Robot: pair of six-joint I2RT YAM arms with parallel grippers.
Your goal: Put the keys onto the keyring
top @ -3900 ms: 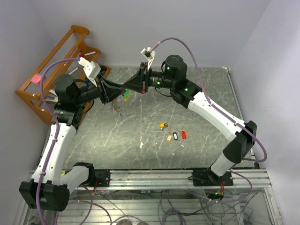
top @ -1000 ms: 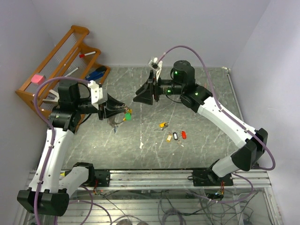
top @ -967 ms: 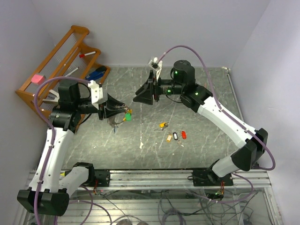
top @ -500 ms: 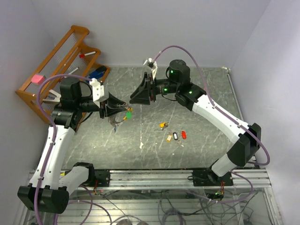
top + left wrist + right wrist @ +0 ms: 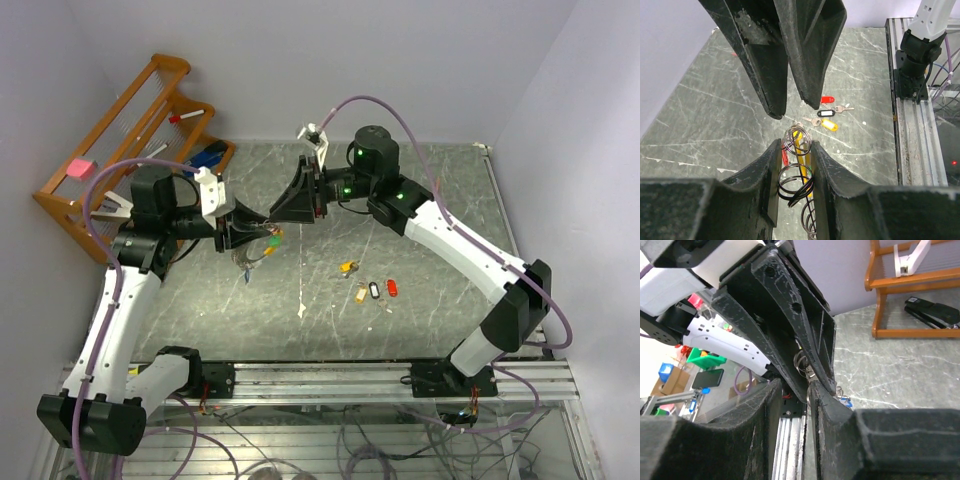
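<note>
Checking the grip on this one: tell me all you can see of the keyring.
The keyring is a stack of thin dark metal-looking wire loops with a yellow band through them and something red alongside. It is pinched between the fingers of the left gripper, above the table. The open tips of the right gripper hang close, apparently not touching.

Top: fixed, high behind the bases [image 5: 445, 378], looks down on the whole table [image 5: 220, 320].
Left wrist: close, faces right gripper [image 5: 795, 107].
Right wrist: close, faces left gripper [image 5: 815, 387].
Shared: both tips, keyring [image 5: 799, 150].
</note>
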